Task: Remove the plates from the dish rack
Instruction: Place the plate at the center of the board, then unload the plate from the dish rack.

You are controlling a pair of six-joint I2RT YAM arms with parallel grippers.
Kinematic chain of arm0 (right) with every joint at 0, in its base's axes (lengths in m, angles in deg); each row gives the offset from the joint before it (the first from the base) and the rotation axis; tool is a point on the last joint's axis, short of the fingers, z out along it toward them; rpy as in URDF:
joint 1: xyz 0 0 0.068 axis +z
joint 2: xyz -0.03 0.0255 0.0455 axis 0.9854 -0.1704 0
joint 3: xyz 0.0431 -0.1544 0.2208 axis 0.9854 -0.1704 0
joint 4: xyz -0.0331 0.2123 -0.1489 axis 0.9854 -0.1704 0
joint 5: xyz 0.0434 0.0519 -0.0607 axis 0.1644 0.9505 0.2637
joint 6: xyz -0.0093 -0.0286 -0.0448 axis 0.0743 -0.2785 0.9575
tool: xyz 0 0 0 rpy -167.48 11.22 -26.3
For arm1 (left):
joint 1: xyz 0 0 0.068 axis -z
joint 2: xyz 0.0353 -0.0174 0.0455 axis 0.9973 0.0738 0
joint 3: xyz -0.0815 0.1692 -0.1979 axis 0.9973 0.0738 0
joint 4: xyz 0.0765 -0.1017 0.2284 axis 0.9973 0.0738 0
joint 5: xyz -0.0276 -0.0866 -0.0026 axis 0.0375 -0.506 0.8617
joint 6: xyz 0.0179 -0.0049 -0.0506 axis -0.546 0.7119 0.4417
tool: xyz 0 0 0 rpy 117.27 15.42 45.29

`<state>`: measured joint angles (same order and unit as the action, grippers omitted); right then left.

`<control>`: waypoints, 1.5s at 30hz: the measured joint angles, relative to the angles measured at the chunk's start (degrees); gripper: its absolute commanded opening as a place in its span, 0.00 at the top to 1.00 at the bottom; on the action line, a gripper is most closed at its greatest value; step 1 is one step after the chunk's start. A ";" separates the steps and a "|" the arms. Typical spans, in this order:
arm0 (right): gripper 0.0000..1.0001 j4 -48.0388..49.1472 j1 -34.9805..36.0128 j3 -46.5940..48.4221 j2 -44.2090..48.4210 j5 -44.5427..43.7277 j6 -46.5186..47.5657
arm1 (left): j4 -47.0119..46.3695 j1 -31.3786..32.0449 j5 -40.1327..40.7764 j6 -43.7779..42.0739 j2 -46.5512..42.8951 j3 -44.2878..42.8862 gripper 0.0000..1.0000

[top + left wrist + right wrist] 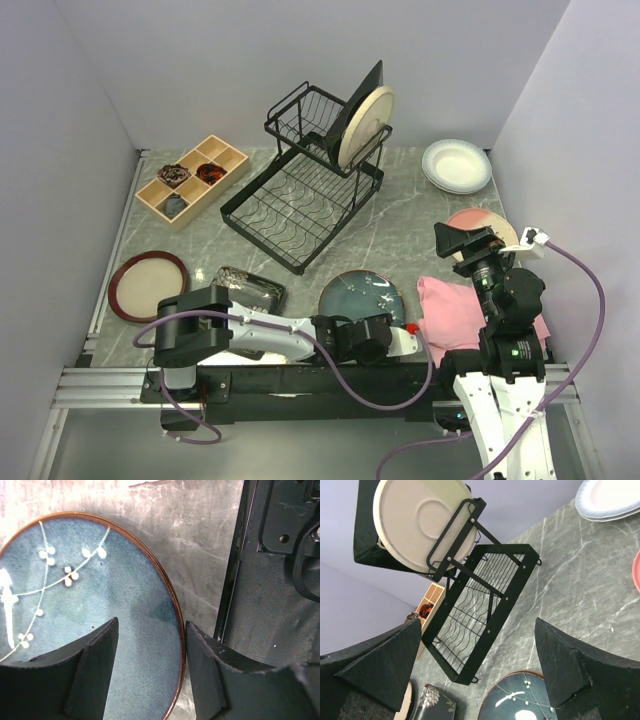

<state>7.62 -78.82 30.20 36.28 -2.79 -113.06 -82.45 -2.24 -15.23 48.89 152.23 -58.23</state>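
Note:
The dish rack (300, 200) stands mid-table, with a round cream plate (366, 125) and a black square plate (362, 90) upright in its upper frame. The right wrist view shows the same rack (515, 587) and cream plate (415, 520). A round teal plate (360, 292) lies flat near the front edge. My left gripper (368, 322) is low at its near rim, jaws apart. In the left wrist view the gripper (151, 625) straddles the teal plate's (75, 605) brown rim, one finger over the plate and one outside it. My right gripper (470, 240) hangs open and empty above a pink plate (495, 222).
White plates (457, 165) are stacked at the back right. A tan plate with a brown rim (148, 284) and a black square flowered plate (250, 288) lie front left. A wooden compartment tray (192, 180) sits back left and a pink cloth (450, 305) front right.

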 measured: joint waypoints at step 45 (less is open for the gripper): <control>0.00 6.01 0.00 -2.89 -1.60 12.57 -0.83 | 2.73 -38.97 -5.88 18.49 -38.86 -12.76 0.34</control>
<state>13.63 -78.82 27.32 34.69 9.78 -113.89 -79.72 -41.21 -21.11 67.38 113.37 -70.99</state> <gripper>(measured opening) 0.998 0.747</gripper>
